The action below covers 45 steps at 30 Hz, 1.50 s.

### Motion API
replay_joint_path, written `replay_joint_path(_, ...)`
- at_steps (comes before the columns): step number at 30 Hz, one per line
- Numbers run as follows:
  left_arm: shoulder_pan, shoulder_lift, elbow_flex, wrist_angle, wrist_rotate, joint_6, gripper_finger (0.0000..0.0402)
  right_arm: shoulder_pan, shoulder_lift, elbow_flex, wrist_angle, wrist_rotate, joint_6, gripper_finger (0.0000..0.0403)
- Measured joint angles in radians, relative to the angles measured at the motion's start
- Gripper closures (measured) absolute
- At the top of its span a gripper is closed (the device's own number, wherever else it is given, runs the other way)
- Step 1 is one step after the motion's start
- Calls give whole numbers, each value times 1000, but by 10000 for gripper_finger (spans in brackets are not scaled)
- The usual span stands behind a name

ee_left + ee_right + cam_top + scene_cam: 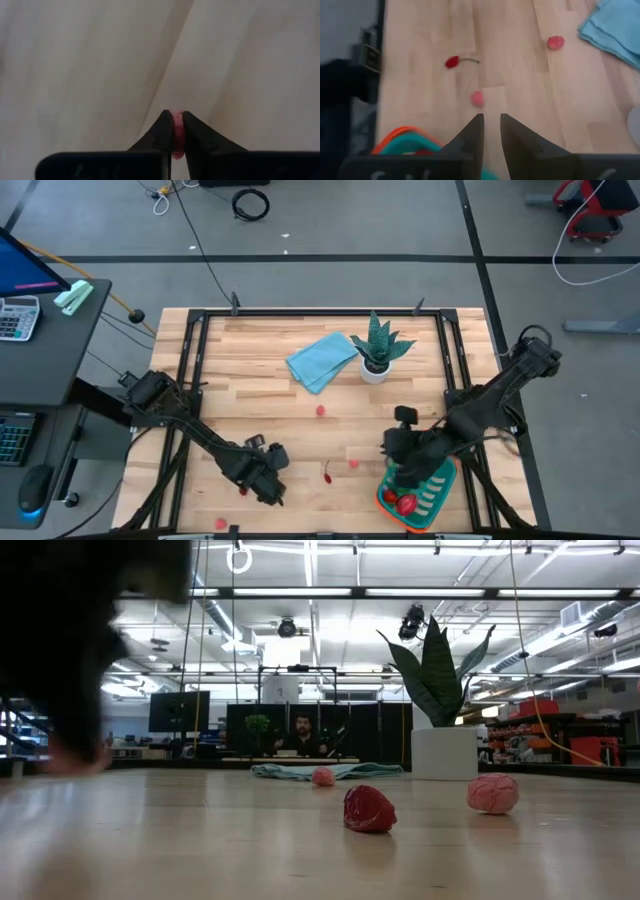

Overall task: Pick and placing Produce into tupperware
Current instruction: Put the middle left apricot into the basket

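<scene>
L pincer: your left pincer [174, 131] is down at the desk [250, 390], clamped on a pink produce bit [177, 127] between its tips.
R pincer: your right pincer [491, 131] hangs over the tupperware [432, 492], gap narrow, nothing in it.
Tupperware: under R pincer; red produce [406, 504] inside.
Loose produce: red stemmed bit [452, 61] and pink bit [477, 98] ahead of R pincer, another pink piece [555, 42] near the blue cloth [322, 360].

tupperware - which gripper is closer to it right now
Right. The right gripper hangs directly over the tupperware at the table's front right; the left gripper is far off, front left, pinching a pink produce piece.
</scene>
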Motion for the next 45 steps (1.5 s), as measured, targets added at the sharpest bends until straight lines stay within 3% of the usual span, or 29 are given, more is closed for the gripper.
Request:
replay_joint_path(4, 38, 0, 126, 101, -197, 115, 374, 55, -112, 0, -12, -3, 65, 332)
replay_joint_path(7, 85, 0, 208, 312, -267, 311, 374, 135, -187, 0, -13, 27, 119, 332)
replay_joint_path(12, 165, 1, 261, 835, -209, 727, 374, 308, -251, 1, -13, 135, 134, 332)
replay_joint_path(16, 228, 40, 303, 1032, -88, 821, 375, 447, -241, 1, -18, 258, 181, 332)
replay_joint_path(19, 260, 111, 342, 1024, -67, 808, 375, 534, -222, 1, -48, 364, 181, 332)
replay_joint_path(22, 286, 221, 406, 1022, -13, 792, 375, 584, -232, 1, -68, 396, 206, 332)
replay_joint_path(26, 302, 377, 552, 1004, 46, 765, 374, 632, -249, 1, -69, 515, 231, 332)
replay_joint_path(31, 304, 524, 756, 886, 102, 731, 373, 634, -252, 1, -79, 541, 206, 332)
replay_joint_path(36, 303, 566, 840, 729, 109, 713, 359, 634, -251, 1, -81, 541, 216, 332)
replay_joint_path(45, 288, 568, 830, 697, 138, 713, 327, 634, -251, 1, -81, 541, 216, 332)
